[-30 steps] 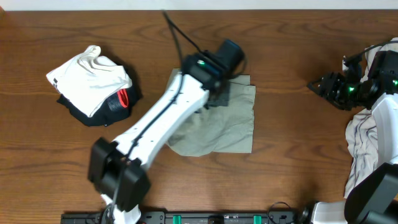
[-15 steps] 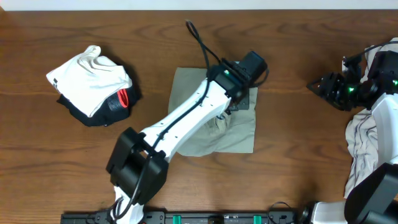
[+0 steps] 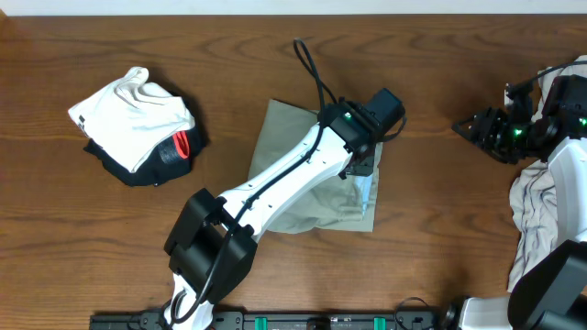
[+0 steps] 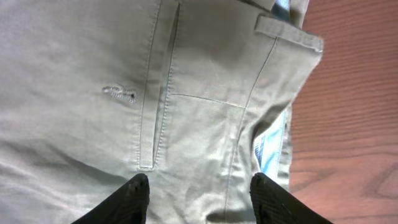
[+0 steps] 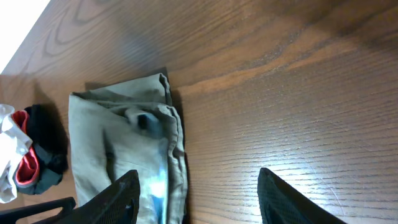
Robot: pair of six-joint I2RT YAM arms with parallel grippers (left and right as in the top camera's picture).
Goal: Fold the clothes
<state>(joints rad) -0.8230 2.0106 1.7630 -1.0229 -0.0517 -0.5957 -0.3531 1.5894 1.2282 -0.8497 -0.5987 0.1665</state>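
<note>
The khaki shorts (image 3: 286, 133) lie roughly folded (blue waistband (image 4: 268, 152) peeking out), left gripper (image 4: 202, 199) parted above them, holding nothing. The right gripper (image 5: 196, 196) gapes empty; an off-white garment (image 3: 530, 209) awaits folding.

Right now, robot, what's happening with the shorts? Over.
Left gripper open, over the shorts. Right gripper open, empty, off to the side. Shorts lie on the table, folded over. Nothing else on them.

Illegible embroidered mark (image 4: 119, 94) on shorts (image 4: 205, 143)
</note>
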